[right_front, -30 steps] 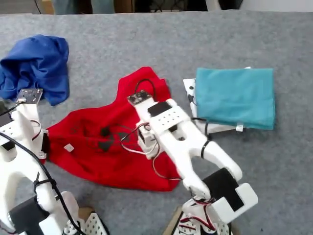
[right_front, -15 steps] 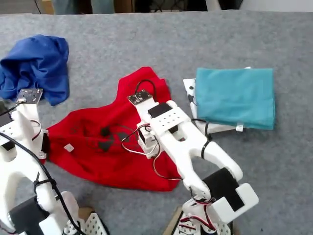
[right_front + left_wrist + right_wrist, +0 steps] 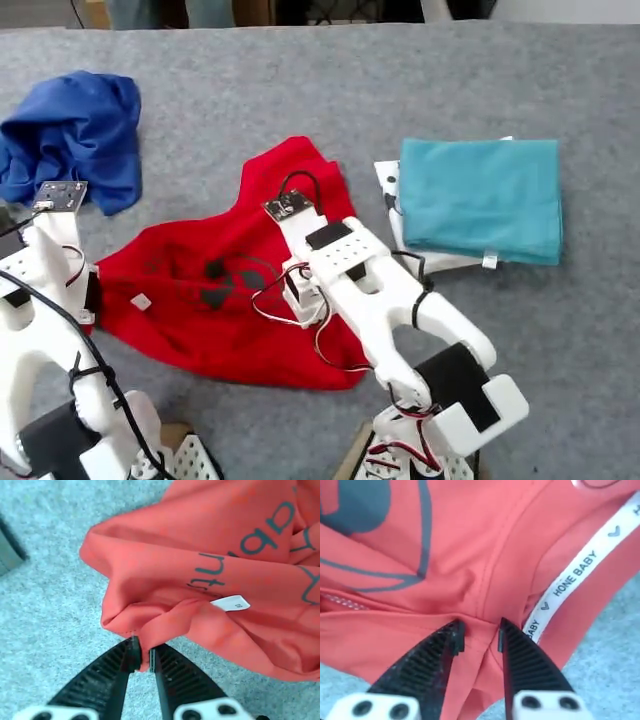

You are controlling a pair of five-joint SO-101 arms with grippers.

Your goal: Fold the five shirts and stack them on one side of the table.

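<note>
Crumpled red cotton shirt with dark print (image 3: 190,310) lies unfolded. Left gripper (image 3: 142,652) is clamped on a hem fold at its edge. Right gripper (image 3: 479,627) is part open astride a thick ridge of cloth by the neck tape.

Risk: the left hold looks shallow, so tension on the cloth could pull the hem free.

Folded teal shirt (image 3: 480,195) sits just beside the red shirt, and crumpled blue shirt (image 3: 70,130) lies near its opposite side. Surface is a grey felt-covered table (image 3: 300,80); the room beyond is indistinct.
</note>
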